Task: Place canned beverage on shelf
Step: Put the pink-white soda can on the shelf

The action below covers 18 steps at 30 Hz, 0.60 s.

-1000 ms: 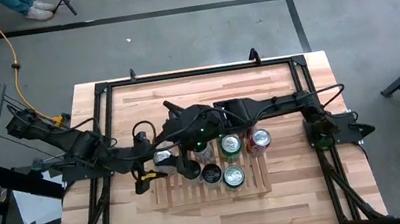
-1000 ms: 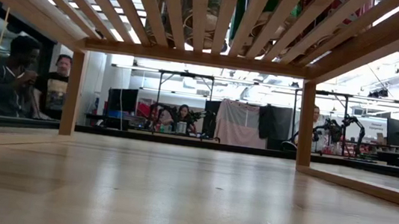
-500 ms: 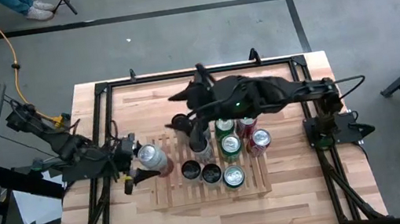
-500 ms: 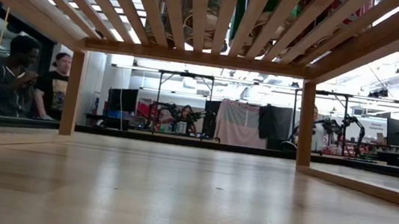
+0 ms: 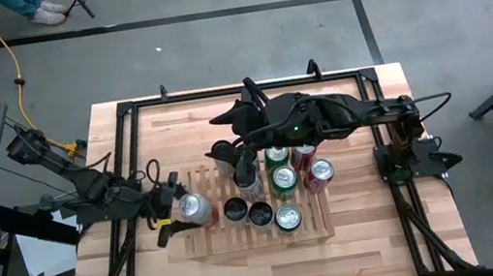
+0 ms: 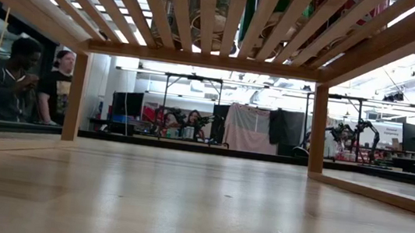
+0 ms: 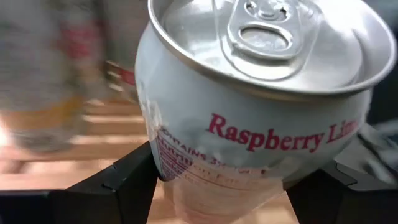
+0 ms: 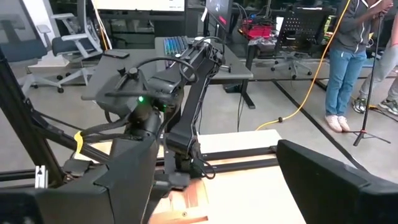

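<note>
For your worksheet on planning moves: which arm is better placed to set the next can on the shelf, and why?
Left. Its gripper is shut on a silver can at the shelf edge. The right gripper hangs open, empty, above standing cans.

Evenly lit from overhead, with soft shadows. Glare on the shiny silver lid of the white raspberry-lime can (image 7: 261, 37); blurred background behind it. Bright ceiling strips beyond the light-wood slatted shelf (image 6: 204, 10), seen backlit from beneath.

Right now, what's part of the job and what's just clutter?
Job: silver can held in left pincer; shelf.
Not in play: cans already on shelf, e.g. green-top can; right pincer above them; yellow cable.
</note>
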Each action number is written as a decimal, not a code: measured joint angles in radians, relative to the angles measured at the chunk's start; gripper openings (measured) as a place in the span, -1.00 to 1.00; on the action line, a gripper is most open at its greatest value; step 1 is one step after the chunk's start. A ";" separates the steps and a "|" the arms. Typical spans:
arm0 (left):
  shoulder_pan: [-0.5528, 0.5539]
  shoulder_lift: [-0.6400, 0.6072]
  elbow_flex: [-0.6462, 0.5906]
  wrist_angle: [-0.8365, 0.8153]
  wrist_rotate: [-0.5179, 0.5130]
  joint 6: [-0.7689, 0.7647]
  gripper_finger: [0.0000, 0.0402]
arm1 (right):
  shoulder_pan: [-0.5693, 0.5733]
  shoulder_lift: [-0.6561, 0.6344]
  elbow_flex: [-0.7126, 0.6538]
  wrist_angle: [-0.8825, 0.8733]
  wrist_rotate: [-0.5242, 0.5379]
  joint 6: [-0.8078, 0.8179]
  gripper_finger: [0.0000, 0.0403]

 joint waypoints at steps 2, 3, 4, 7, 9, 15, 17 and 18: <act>0.018 -0.004 0.000 -0.016 0.096 0.003 0.36 | 0.000 0.000 0.000 0.000 0.000 0.000 0.57; 0.031 -0.005 0.000 -0.015 0.137 0.013 0.36 | 0.000 0.000 0.000 0.001 0.000 0.000 0.57; 0.043 -0.005 0.000 -0.015 0.172 0.029 0.36 | 0.000 0.000 0.000 0.001 0.000 0.000 0.57; 0.083 -0.005 0.001 -0.022 0.237 0.079 0.36 | 0.000 0.000 0.000 0.001 0.000 0.003 0.57; 0.115 -0.003 0.008 -0.026 0.277 0.104 0.36 | 0.000 0.000 0.000 0.001 0.000 0.023 0.57; 0.170 -0.001 0.031 -0.057 0.340 0.183 0.36 | 0.000 0.001 0.000 0.001 0.001 0.038 0.57; 0.174 -0.001 0.037 -0.090 0.348 0.185 0.39 | 0.000 0.001 0.000 0.001 0.001 0.038 0.57; 0.174 0.000 0.041 -0.104 0.348 0.185 0.42 | 0.000 0.001 0.000 0.001 0.001 0.038 0.57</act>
